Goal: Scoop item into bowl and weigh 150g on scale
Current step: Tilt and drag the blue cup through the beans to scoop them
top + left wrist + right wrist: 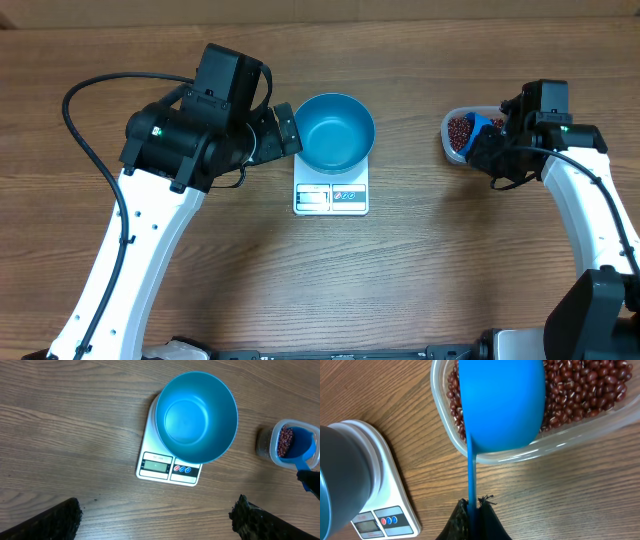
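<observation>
The right hand (472,510) clenches the thin handle of a smooth blue plastic scoop (500,405) over glossy red-brown beans (585,390); the left hand (155,522) is released.

You see a plain blue bowl (334,131) and a white scale (331,197) with one red and two blue buttons (182,468). The beans (580,390) are dark red-brown with pale flecks; the scoop (500,405) is solid blue. The worktop (450,280) shows brown wood grain.

The wooden table (420,280) carries the scale (331,197) and a clear tub (445,128).
</observation>
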You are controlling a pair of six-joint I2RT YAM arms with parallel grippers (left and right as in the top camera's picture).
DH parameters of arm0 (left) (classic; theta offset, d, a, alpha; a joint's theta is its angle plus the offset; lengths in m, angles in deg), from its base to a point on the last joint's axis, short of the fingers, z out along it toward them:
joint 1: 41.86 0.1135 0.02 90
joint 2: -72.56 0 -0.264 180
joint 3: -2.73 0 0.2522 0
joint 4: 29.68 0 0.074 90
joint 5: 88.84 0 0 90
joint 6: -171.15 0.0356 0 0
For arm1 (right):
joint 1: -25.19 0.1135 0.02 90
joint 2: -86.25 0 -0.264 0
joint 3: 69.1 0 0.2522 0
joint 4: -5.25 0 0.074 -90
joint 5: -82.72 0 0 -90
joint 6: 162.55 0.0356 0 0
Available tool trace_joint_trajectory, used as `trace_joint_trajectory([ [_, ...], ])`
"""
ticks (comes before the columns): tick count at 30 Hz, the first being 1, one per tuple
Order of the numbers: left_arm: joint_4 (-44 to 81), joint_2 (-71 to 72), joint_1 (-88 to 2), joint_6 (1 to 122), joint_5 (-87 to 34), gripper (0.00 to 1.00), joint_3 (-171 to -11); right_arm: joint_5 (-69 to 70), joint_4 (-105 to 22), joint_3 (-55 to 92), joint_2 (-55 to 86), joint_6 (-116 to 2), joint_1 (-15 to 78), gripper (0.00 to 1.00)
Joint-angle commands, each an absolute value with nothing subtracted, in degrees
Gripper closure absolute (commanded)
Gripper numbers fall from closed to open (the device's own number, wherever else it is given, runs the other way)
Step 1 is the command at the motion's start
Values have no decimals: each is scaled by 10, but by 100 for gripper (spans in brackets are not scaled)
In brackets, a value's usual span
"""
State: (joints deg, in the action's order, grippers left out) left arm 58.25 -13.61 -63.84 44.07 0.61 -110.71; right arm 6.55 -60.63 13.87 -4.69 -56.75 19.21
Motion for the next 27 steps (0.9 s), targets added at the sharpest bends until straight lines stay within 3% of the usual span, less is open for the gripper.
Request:
trace_joint_trajectory([
  [1, 584, -140, -636, 452, 16, 0, -1111, 95, -617, 151, -54, -549, 185, 96],
  [21, 588, -140, -636, 452, 16, 1, -1111, 124, -648, 151, -72, -546, 143, 96],
  [27, 591, -140, -636, 452, 15, 1, -1111, 189, -648, 151, -72, -545, 118, 96],
])
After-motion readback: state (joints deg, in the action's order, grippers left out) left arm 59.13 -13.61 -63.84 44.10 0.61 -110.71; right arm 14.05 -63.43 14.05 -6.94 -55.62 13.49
